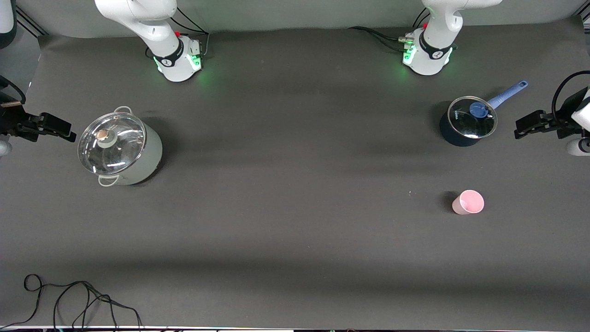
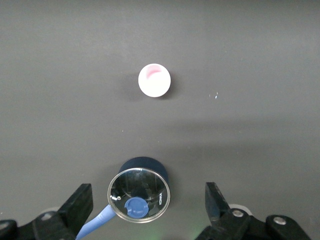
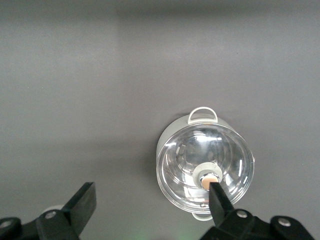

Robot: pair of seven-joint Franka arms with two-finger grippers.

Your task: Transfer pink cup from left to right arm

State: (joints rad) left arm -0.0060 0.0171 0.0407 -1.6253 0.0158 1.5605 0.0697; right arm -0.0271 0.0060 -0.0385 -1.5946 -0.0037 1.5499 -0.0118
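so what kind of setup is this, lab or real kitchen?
Likely a robot lab bench, not a kitchen: two arm bases bolted at the edge of a table covered in dark cloth, loose cables, and only staged props: pink cup, white lidded pot, blue saucepan.

The small tapered plastic cup [image 1: 468,202] was plain light pink, paler, almost white, on its outside from above [image 2: 154,80]. At about twelve o'clock from it in the front view, the small saucepan [image 1: 454,133] was dark navy, its clear glass lid [image 1: 472,117] carrying a blue knob, its long handle [image 1: 507,94] lighter blue. The large two-handled pot [image 1: 138,159] was pale grey-green, with a clear glass lid [image 1: 111,143] and a tan-topped knob. The table cover [image 1: 295,207] was plain dark grey. Both robot bases glowed green. A black cable [image 1: 73,299] lay at seven o'clock.
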